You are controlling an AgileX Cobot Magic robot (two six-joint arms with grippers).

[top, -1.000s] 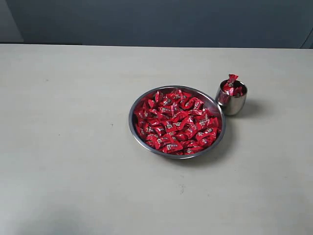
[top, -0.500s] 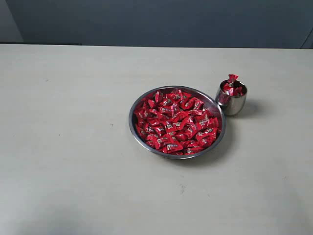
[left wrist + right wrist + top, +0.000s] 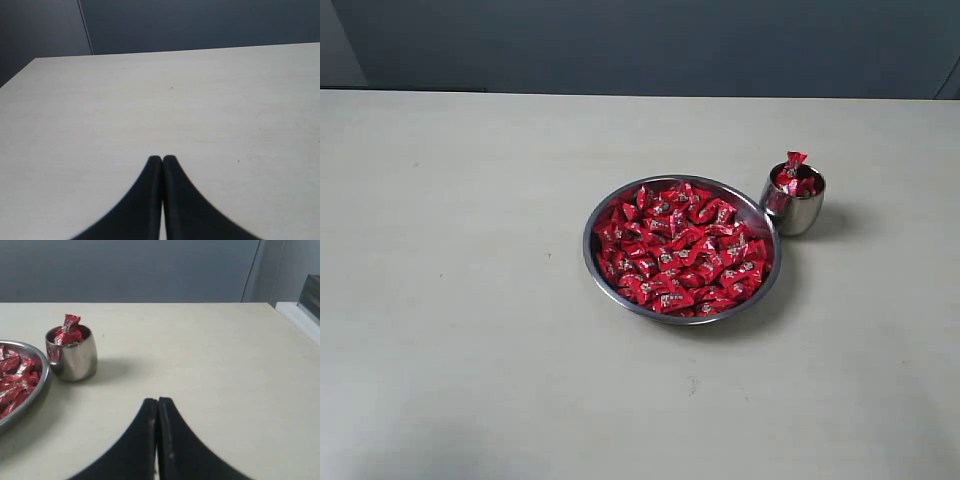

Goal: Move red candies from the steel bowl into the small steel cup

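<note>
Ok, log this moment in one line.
bowl: full of candies | cup: candies above rim | left jaws: shut, empty | right jaws: shut, empty

The left gripper [image 3: 162, 159] shows as two matte black fingers [image 3: 142, 200], each broad near the camera and sweeping along a concave outer edge to a small rounded tip. The right gripper [image 3: 158, 401] has the same build and colour: plain, smooth black, with no visible markings, screws or cables on either.
</note>
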